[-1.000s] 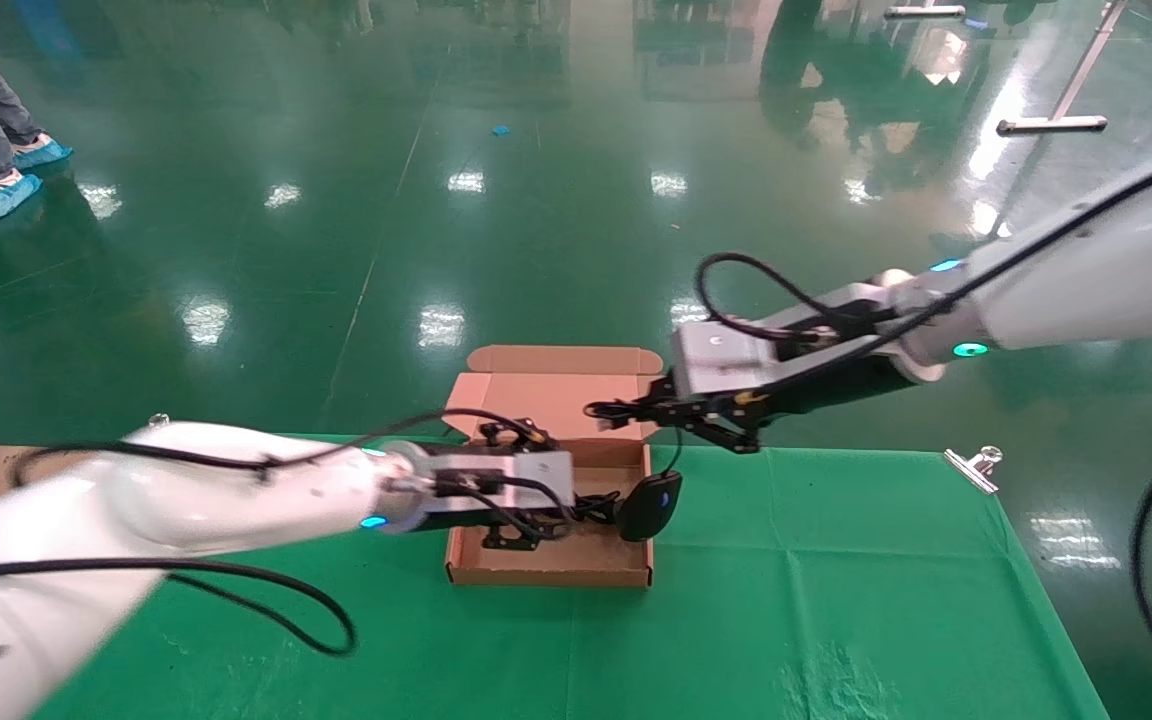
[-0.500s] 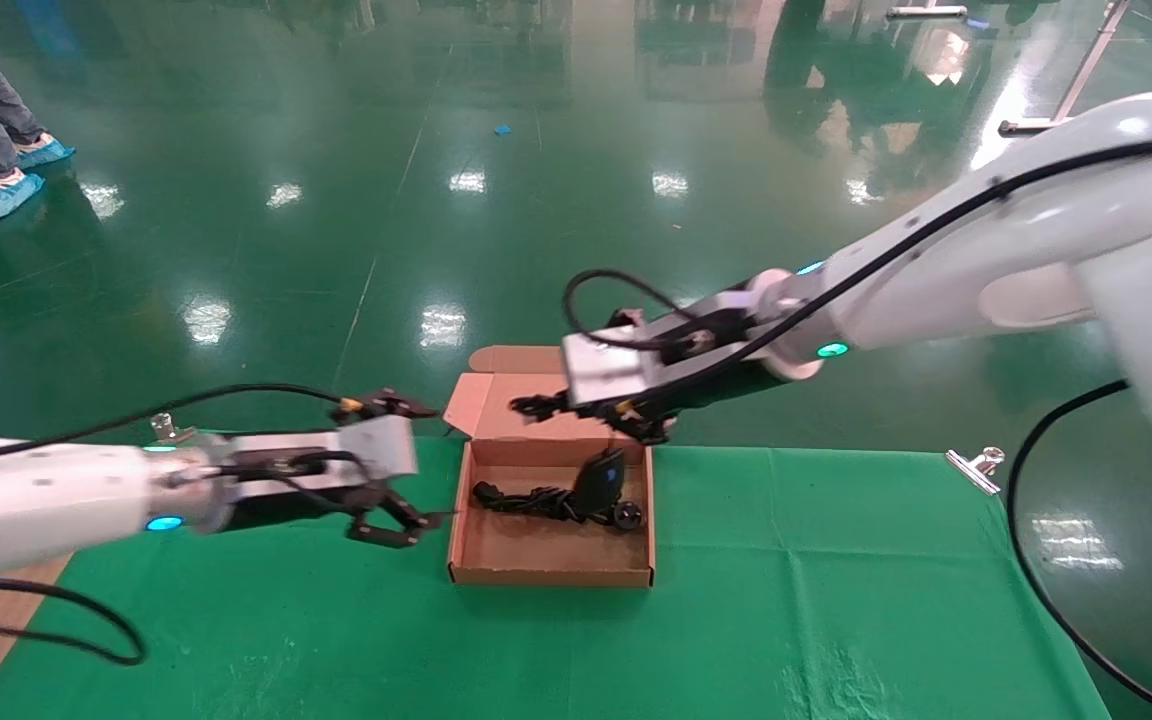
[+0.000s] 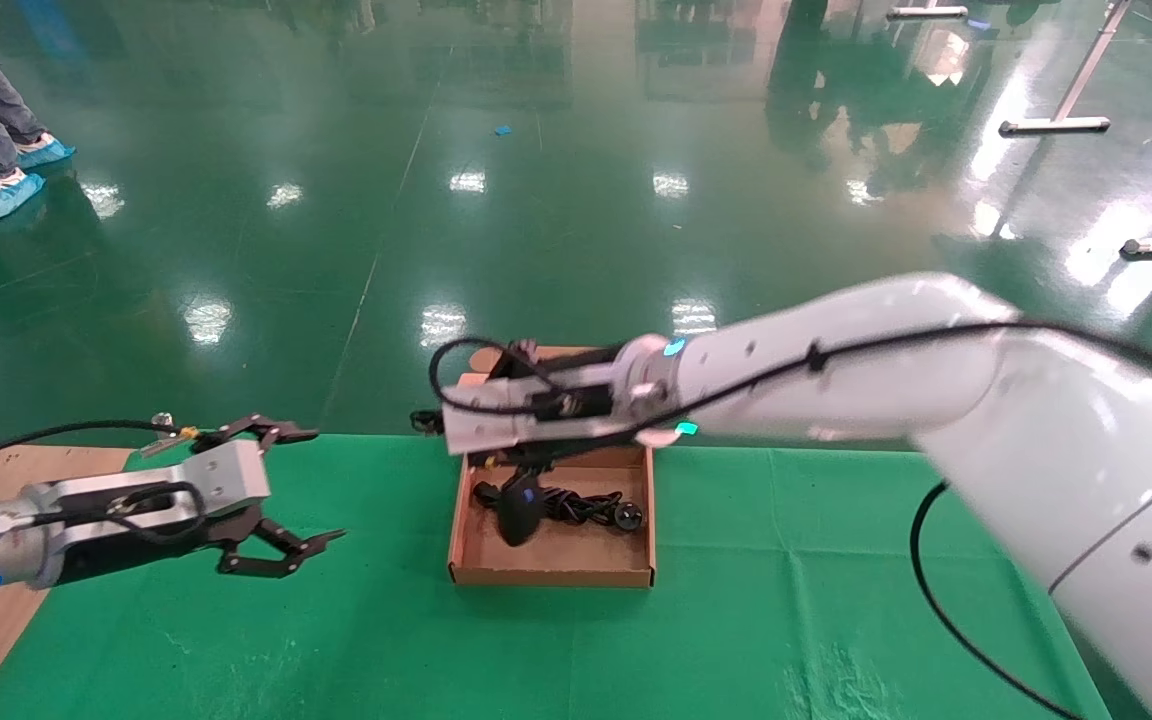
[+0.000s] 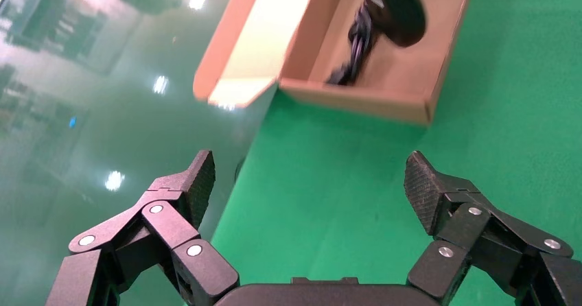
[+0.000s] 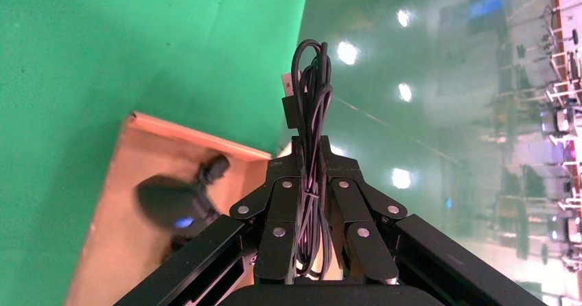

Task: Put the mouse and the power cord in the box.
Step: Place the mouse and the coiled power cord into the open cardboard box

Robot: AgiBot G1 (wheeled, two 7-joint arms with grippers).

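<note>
Cable is what the right gripper (image 5: 312, 182) has hold of: its fingers are pinched tight on the coiled bundle of the mouse's thin lead, so the mouse (image 3: 516, 513) hangs below on that lead, dangling over the box (image 3: 551, 575) rather than lying in it, as far as I can judge. Holding by the cable seems meant to lower mouse and lead together. The mouse's long axis hangs roughly upright, rear end down toward the box floor, its small blue light showing. The power cord (image 3: 576, 505) already lies in the box, stretched across it from left to right with its plug toward the right wall. The left gripper (image 3: 281, 495) waits over the green cloth (image 3: 836, 600) well left of the box, its fingers spread wide and holding nothing.
</note>
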